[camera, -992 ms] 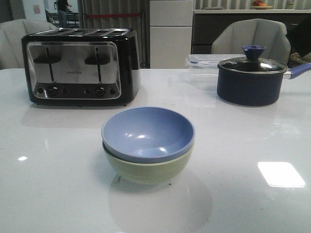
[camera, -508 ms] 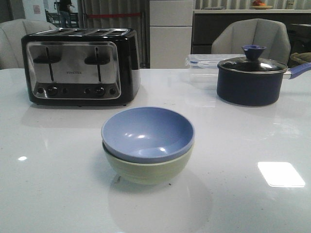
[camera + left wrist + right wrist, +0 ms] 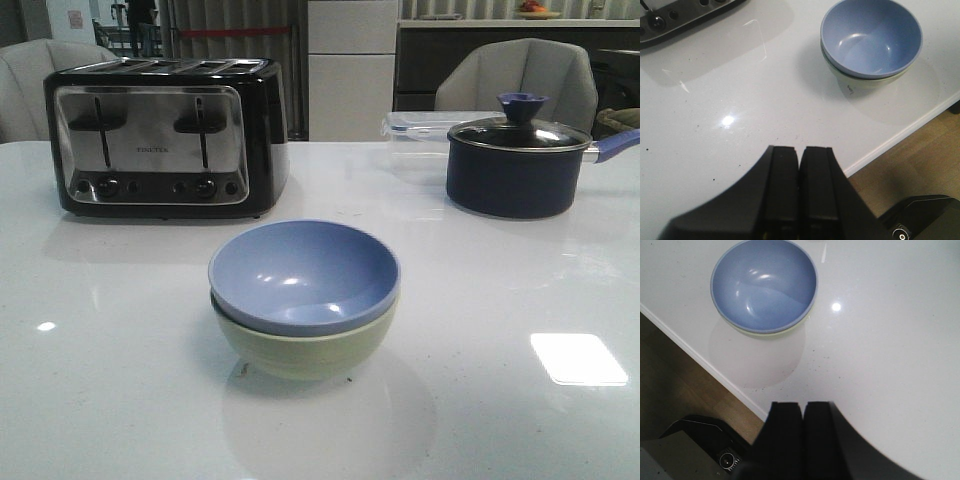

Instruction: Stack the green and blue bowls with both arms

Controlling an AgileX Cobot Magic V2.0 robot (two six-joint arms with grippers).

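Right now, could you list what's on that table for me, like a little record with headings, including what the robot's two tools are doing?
Blue bowl: nested inside the green one, open side up, empty
Green bowl: underneath, on the white table, near the front edge
Stacking: looks done
Toaster: black and silver, behind the bowls to the left
Pot: dark navy with a lid, behind to the right
Clear container: beside the pot, farther back
Left tool: shut, holding nothing, clear of the bowls
Right tool: shut, holding nothing, clear of the bowls

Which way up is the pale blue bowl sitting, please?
Upright: the pale blue bowl nests inside the sage green bowl, its empty hollow facing up.
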